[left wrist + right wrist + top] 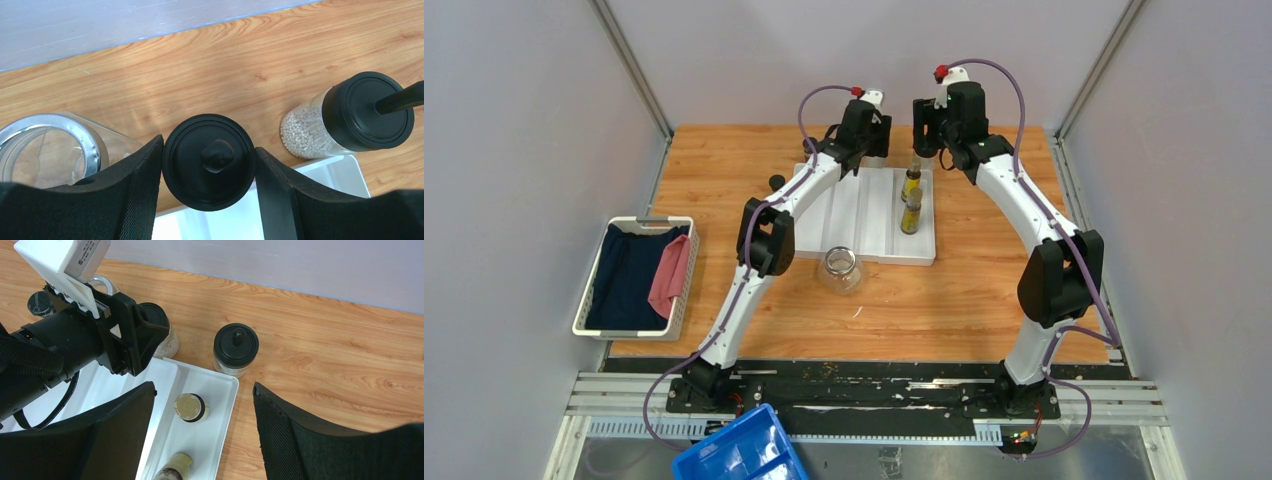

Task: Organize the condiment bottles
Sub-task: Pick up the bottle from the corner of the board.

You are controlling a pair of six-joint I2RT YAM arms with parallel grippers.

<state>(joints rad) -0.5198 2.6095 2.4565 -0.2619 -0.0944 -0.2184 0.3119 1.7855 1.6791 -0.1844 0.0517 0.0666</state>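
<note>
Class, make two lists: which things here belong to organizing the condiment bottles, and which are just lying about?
Job: amber oil bottles, clear glass jar, gripped knob-capped bottle, second knob-capped bottle, pellet-filled bottle, white divided tray.
Lying about: basket of cloths, blue bin.

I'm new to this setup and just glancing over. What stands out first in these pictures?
The left gripper clamps a black-capped bottle at the tray's far edge. Two amber oil bottles stand in the tray's right channel, and a clear jar sits on the table before it.
</note>
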